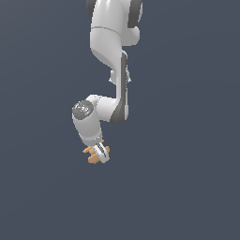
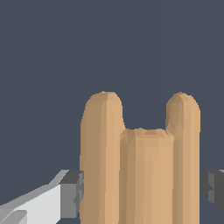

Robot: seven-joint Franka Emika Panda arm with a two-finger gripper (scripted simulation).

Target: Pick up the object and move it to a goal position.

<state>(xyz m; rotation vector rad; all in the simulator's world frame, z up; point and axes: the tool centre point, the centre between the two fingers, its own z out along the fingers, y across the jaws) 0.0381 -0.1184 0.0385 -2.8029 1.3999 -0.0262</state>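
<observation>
The object point(image 2: 140, 166) is a small orange-tan piece of three short rounded bars joined side by side, the middle one shorter. In the wrist view it fills the space between my two grey pads point(image 2: 72, 194), which press on its sides. In the exterior view my gripper point(image 1: 99, 153) hangs below the white arm, and bits of the object point(image 1: 92, 159) stick out on both sides of the white fingers point(image 1: 101, 153). The gripper is shut on the object. I cannot tell whether it rests on the ground or is lifted.
The white arm point(image 1: 112, 56) comes down from the top of the exterior view. Behind everything is a plain dark blue-grey background point(image 1: 187, 187).
</observation>
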